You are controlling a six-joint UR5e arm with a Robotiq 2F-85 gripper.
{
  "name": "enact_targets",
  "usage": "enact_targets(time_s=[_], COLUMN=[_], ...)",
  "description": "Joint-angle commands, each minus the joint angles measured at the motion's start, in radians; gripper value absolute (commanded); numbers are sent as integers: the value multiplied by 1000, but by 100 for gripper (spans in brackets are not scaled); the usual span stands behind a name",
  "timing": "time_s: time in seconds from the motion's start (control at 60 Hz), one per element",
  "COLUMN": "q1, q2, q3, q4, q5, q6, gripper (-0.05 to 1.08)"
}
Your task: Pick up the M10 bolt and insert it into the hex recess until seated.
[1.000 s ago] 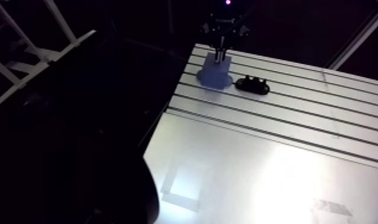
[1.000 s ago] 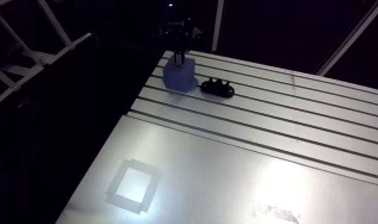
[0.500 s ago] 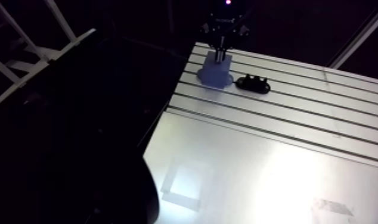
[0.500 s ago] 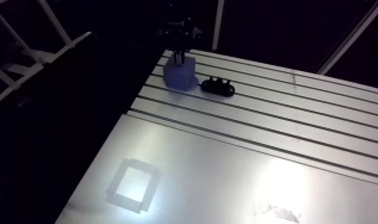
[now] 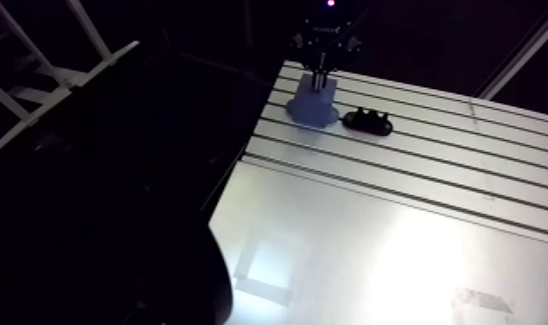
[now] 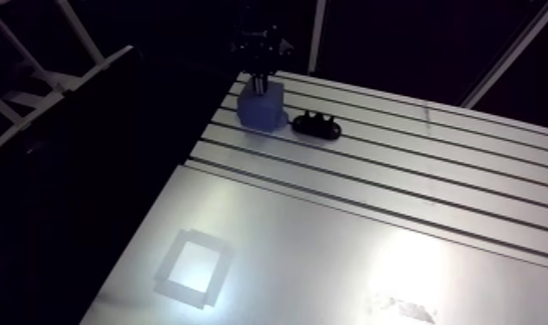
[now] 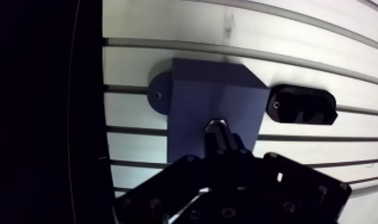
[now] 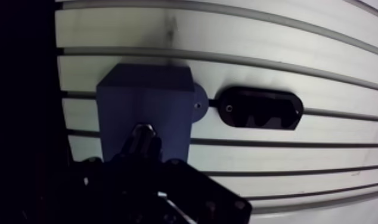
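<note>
A blue block (image 7: 215,98) with round mounting ears is fixed on the slotted table near its edge. In the wrist view my gripper (image 7: 219,142) hangs right over the block's upper face, its dark fingers drawn together on the M10 bolt (image 7: 216,126). The bolt's end shows at the fingertips, against the block's face. The bolt and fingers hide the hex recess. In the arm view the gripper (image 5: 321,76) comes down onto the top of the blue block (image 5: 312,105).
A black oval holder (image 7: 303,105) with scalloped pockets lies just beside the block, along the same slot. The table's edge (image 7: 103,89) runs close along the block's other side, dark beyond it. A taped square (image 6: 191,268) marks the smooth plate nearer the camera.
The whole arm view has shifted very slightly. The gripper stays over the blue block, and the holder has not moved.
</note>
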Motion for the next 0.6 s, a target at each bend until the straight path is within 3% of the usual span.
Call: enact_targets(time_s=[0.017, 0.6], q1=[0, -1], q2=[0, -7], q3=[0, -7], q4=[0, 2], q5=[0, 4], q6=[-1, -1], gripper=[107, 107])
